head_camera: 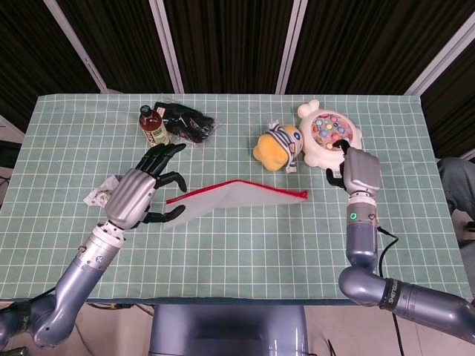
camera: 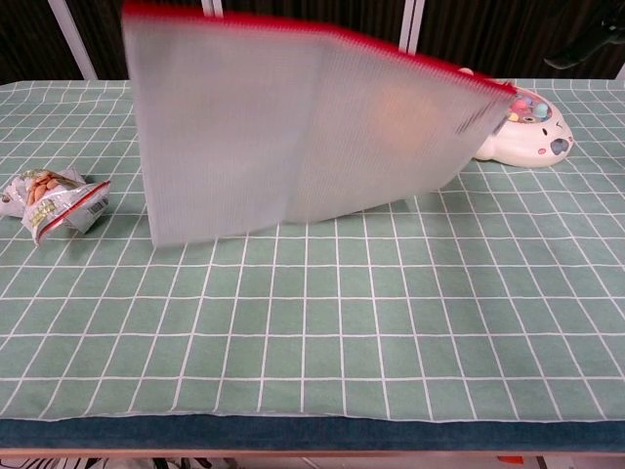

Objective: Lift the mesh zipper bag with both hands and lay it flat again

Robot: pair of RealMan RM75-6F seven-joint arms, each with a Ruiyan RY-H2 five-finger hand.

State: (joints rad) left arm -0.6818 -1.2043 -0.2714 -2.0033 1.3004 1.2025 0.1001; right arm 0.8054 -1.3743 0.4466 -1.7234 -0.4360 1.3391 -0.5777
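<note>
The green grid-patterned tablecloth [head_camera: 245,245] fills the frame. At its centre the translucent mesh zipper bag with a red zip edge [head_camera: 237,194] appears motion-blurred in the chest view, seemingly loose of both hands. At left centre, the left hand [head_camera: 141,194] is spread, holding nothing. At right centre, the right hand [head_camera: 355,170] looks empty with fingers apart, just below the white fishing-game toy [head_camera: 330,135].

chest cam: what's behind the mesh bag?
The mesh bag, blurred, covers most of it. An orange glow shows through: the plush toy. The fish game toy pokes out at right. Bottle not visible.
</note>
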